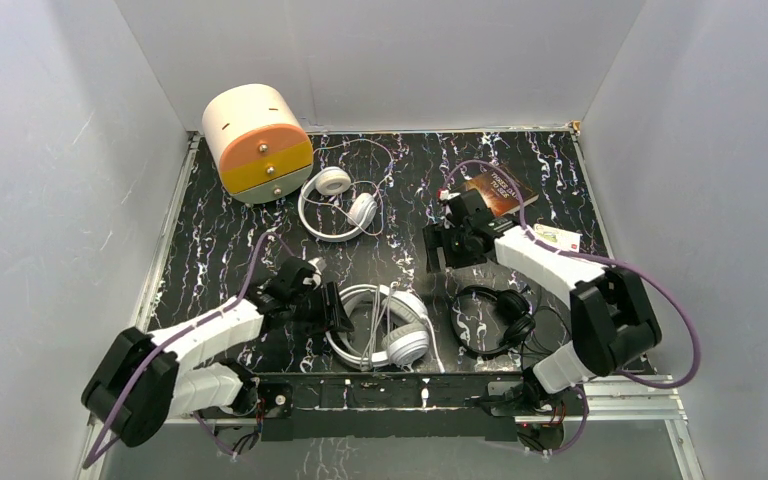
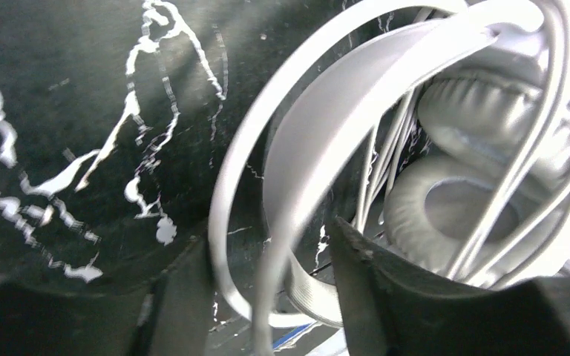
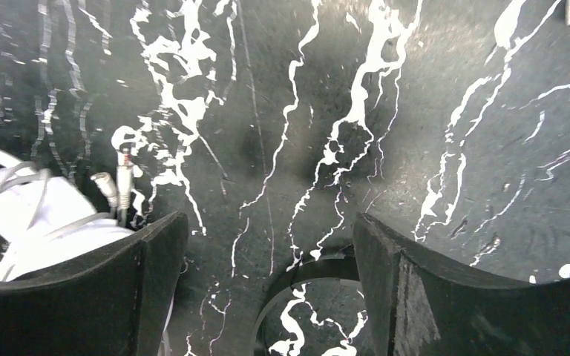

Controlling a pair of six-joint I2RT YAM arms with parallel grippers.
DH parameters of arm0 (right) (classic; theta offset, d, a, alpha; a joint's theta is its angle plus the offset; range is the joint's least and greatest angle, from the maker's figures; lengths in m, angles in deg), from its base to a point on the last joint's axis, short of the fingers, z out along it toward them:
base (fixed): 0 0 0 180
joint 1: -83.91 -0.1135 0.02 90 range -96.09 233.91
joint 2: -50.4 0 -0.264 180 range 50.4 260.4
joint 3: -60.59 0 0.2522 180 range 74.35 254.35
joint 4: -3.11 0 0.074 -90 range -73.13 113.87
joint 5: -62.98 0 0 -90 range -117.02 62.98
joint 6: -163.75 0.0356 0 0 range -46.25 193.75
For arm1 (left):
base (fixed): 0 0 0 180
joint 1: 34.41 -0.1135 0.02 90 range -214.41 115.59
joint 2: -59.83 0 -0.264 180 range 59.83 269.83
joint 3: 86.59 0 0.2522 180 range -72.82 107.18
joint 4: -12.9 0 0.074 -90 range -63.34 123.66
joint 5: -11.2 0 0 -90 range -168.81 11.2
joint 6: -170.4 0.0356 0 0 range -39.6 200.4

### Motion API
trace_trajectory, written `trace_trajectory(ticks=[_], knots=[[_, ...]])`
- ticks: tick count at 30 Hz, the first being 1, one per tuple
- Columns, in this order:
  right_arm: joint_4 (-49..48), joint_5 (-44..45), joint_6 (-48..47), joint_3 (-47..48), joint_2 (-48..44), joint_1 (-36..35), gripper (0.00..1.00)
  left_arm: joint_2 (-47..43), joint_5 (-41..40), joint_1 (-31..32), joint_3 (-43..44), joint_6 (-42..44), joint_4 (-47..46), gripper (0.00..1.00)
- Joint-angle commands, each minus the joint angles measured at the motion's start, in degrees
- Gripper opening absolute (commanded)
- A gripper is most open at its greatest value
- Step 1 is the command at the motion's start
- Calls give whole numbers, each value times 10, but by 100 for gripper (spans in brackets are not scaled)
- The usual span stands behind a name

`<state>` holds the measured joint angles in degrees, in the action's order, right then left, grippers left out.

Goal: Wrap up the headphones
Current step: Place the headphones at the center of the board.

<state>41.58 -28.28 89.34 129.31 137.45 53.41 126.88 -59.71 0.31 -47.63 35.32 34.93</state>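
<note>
Left wrist view puts the big white over-ear pair (image 2: 482, 215) right at my left pincer (image 2: 271, 293). The fingers are spread, and the pair's broad headband (image 2: 326, 126) runs down through the gap between them, with a thinner white hoop just beside the left finger. I can't tell whether either finger touches it. White cord (image 2: 519, 170) strands cross over the two ear cushions.

From the top external view, that pair (image 1: 385, 328) lies near the front edge of the marbled black worktop (image 1: 230, 230), immediately to the right of the left pincer (image 1: 338, 315). The slimmer white on-ear pair (image 1: 340, 205) lies farther back, well apart from both arms.

My right pincer (image 1: 442, 258) hangs above the worktop, fingers spread and holding nothing. The small black pair (image 1: 495, 318) lies nearer the front than the pincer. On the right wrist view, a black arc (image 3: 297, 276) lies on the worktop between the fingers.
</note>
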Motion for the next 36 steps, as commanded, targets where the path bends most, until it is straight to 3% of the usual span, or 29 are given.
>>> trace_trajectory(ticks=[1,3,5,7,11,15,19,23,27,31,36], knots=[[28,-7,-43,50,-35,-1,92,-64,-78,0,5,-23,90,58],[20,-15,-49,67,-25,-1,96,-90,-89,0,10,-31,106,68],[19,-27,-55,93,-4,0,96,-106,-99,0,22,-37,128,93],[9,-49,-60,124,24,-1,96,-121,-111,0,34,-44,153,98],[-32,-99,-76,196,93,-7,96,-164,-169,0,70,-71,219,98],[-68,-123,-104,284,176,-18,96,-227,-284,-1,127,-80,292,98],[-36,-97,-19,420,271,-19,98,-238,-345,-2,197,-70,321,98],[-58,-66,120,478,334,-27,99,-223,-345,-2,225,-67,303,98],[-42,-13,200,534,390,-45,99,-212,-329,-2,221,-71,294,98],[30,63,230,596,441,-72,99,-234,-316,-2,205,-84,297,98],[64,142,267,601,466,-97,99,-285,-321,-2,196,-89,302,98]])
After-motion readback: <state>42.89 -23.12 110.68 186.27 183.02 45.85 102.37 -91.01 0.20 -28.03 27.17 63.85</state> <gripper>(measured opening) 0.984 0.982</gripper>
